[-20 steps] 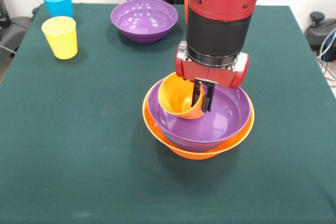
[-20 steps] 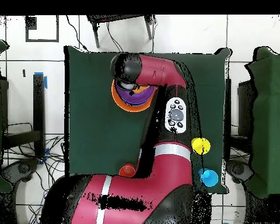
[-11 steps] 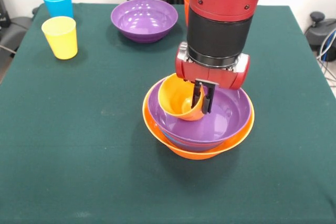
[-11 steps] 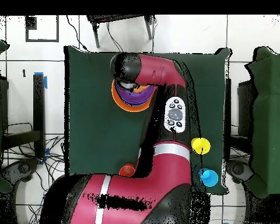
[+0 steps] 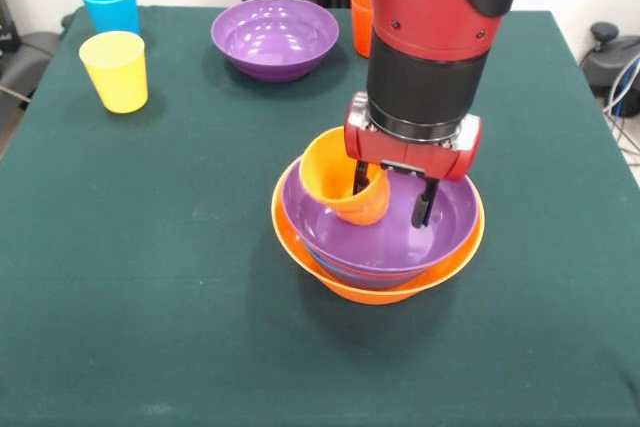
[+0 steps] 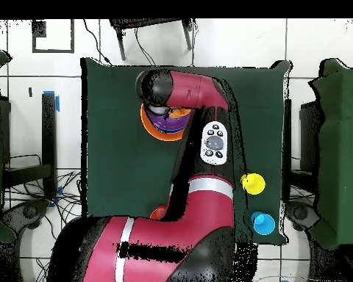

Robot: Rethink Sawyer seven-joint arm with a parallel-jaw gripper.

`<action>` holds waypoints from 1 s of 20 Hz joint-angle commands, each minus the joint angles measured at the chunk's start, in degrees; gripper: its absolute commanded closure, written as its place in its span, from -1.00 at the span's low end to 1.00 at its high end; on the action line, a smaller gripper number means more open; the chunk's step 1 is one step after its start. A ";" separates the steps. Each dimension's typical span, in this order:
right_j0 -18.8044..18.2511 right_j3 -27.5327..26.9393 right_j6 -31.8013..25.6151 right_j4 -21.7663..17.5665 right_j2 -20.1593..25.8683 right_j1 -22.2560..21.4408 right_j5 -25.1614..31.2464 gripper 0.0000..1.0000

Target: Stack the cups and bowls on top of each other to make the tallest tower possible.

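My hand (image 5: pixel 393 201) is spread now: a moment ago my two fingers were pressed together on the wall of the orange cup (image 5: pixel 340 177), one inside and one outside; now one finger (image 5: pixel 360 179) sits at the cup's rim and the other (image 5: pixel 424 203) hangs apart from it over the open middle of the purple bowl (image 5: pixel 440 222). I have also shifted a little toward the right of the front view and come down slightly. The orange cup lies tilted on its side inside that purple bowl, its mouth facing up and to the left, leaning on the bowl's inner wall; it has tipped a bit more upright than before. The purple bowl is nested in the big orange bowl (image 5: pixel 300 247), with a sliver of blue showing between them at the front, and the pile stands near the middle of the green bench (image 5: pixel 150 277). The second purple bowl (image 5: pixel 274 37), the yellow cup (image 5: pixel 115 70) and the light blue cup (image 5: pixel 110 3) stand where they stood earlier, well apart from the pile, and a red-orange cup (image 5: pixel 361 17) shows behind my arm. From overhead my arm covers most of the pile (image 6: pixel 151 126).
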 commanded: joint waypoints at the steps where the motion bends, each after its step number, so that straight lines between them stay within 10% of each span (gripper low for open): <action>1: 1.10 -0.71 2.38 -2.85 2.69 3.54 -1.51 -1.00; 20: 0.15 4.01 0.58 -0.55 3.72 -3.15 3.52 -1.00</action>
